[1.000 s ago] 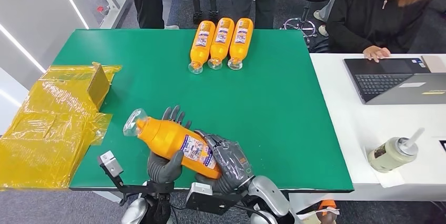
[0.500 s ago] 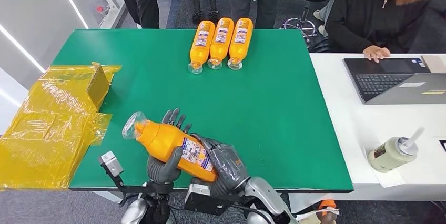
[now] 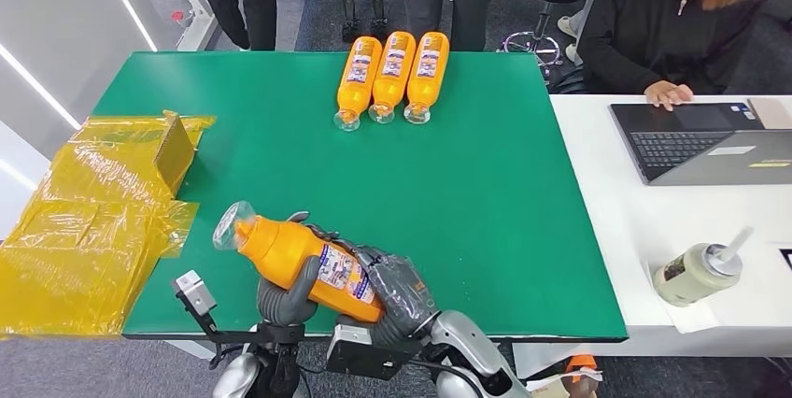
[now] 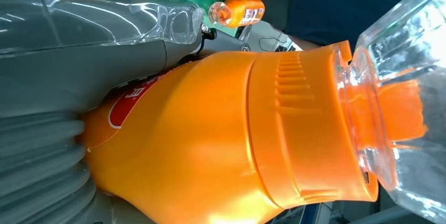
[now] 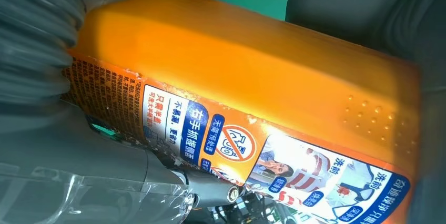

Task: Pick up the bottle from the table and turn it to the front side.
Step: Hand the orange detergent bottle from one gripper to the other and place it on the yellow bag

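Bottle (image 5: 273, 82) label is showing white Chinese print on blue w/ a red prohibition sign; only the small print is too blurred to read reliably. Laptop (image 3: 696, 141) stickers, far bottles' (image 3: 393, 76) labels: illegible.

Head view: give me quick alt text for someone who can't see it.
Both robot hands, left hand and right hand, hold an orange bottle at the near edge of a green table, its clear cap pointing left. Three more orange bottles lie side by side at the far edge; yellow plastic wrap lies on the left.
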